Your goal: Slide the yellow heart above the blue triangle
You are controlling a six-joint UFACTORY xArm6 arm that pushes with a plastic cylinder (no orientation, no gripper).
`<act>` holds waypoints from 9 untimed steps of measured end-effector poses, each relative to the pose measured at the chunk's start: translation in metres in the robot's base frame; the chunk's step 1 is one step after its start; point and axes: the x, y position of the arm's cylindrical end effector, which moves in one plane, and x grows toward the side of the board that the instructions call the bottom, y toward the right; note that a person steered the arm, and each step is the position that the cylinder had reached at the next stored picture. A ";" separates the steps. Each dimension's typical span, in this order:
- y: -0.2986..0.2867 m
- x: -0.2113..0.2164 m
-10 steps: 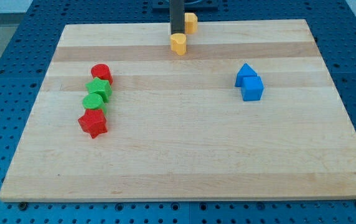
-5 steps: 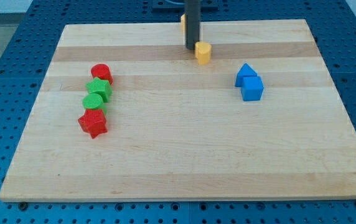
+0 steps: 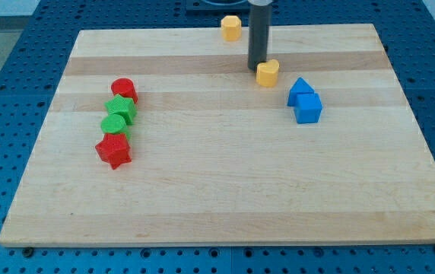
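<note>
Camera view. A wooden board [image 3: 225,205] lies on a blue perforated desk [image 3: 4,91]. The dark rod descends from the view's top edge, and my tip [image 3: 257,69] rests on the board in its upper middle part. The arm carries no claw, so there is no opening or grasp to report.

The yellow heart [image 3: 268,73] sits touching the tip, on the tip's right side toward the view's right edge. It lies near the blue triangle [image 3: 300,89], up and to the view's left of it, with a narrow gap between them. A blue cube [image 3: 308,108] touches the triangle on its lower right side.

A second yellow block [image 3: 231,27], whose shape cannot be made out for certain, stands at the board's top edge, just left of the rod.

Toward the board's left edge, four blocks form a close column: a red cylinder [image 3: 123,89] at the top, two green blocks [image 3: 121,109] [image 3: 113,125] below it, and a red star [image 3: 113,151] at the bottom.
</note>
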 end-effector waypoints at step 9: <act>0.010 0.012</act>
